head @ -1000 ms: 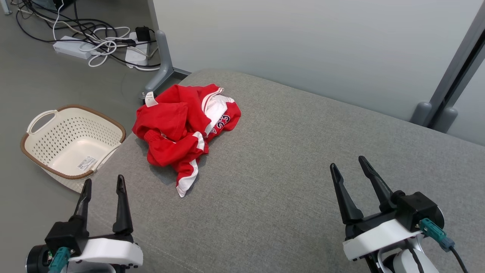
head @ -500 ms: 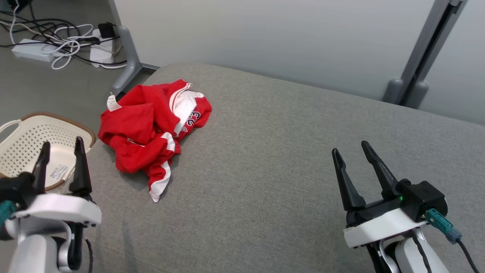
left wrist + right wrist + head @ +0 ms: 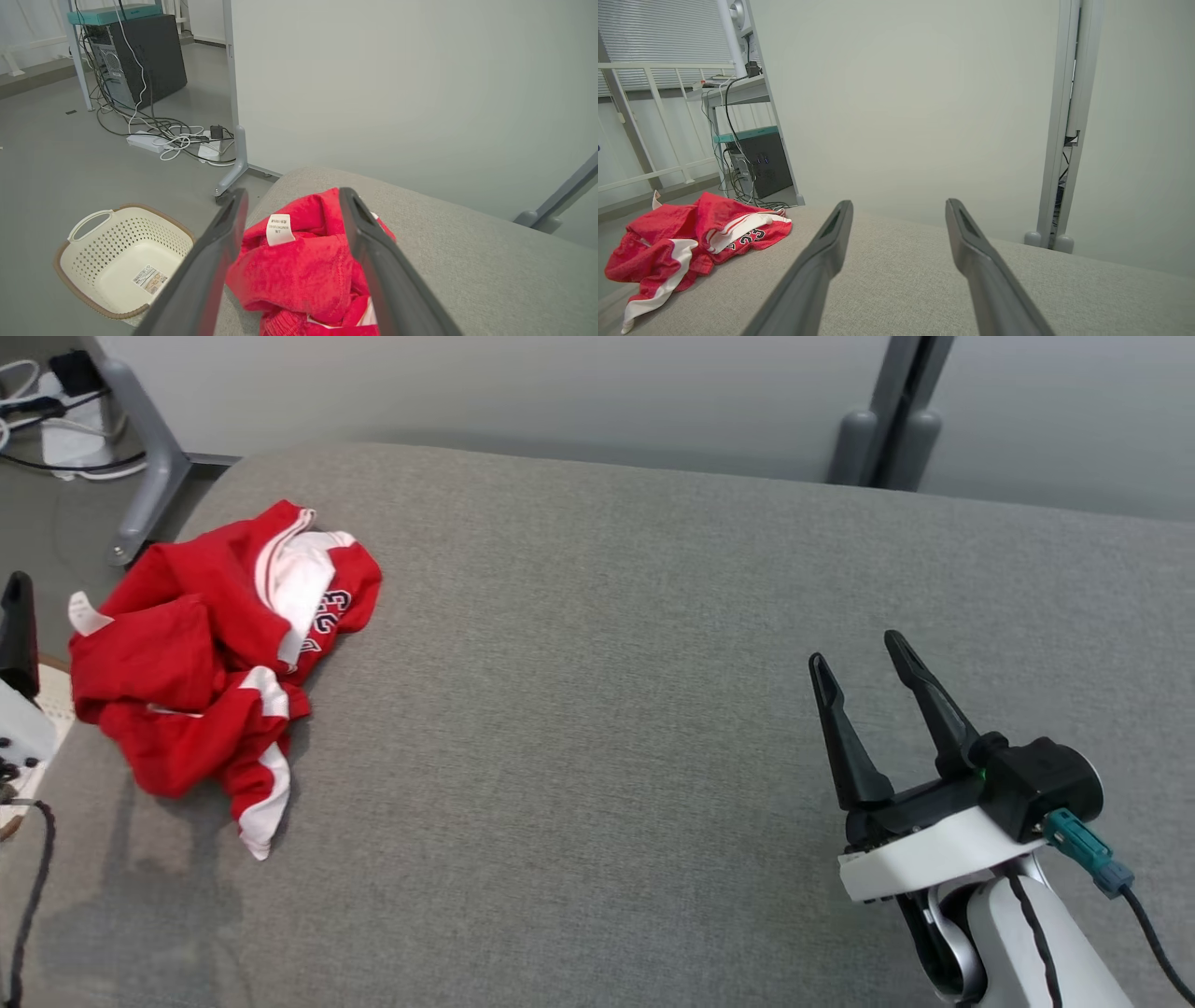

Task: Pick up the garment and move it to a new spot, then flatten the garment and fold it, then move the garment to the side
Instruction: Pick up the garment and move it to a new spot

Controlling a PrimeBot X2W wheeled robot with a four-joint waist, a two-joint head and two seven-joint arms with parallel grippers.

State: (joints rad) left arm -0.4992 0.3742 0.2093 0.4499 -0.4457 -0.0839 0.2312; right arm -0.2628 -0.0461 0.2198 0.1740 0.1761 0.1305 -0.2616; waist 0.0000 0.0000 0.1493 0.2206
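Garment: soft, light, limp red-and-white heap, likely to sag and unfurl when lifted, and probably best pinched at a raised fold near the tag. The left gripper, spread wide and empty, has it just ahead, framed between its fingers at the cushion corner. The right gripper, equally wide and empty, sits well apart, with the heap far to its left.

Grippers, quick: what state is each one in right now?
Left gripper: open, holding nothing, pointed at the red garment.
Right gripper: open, holding nothing, over the grey cushion.
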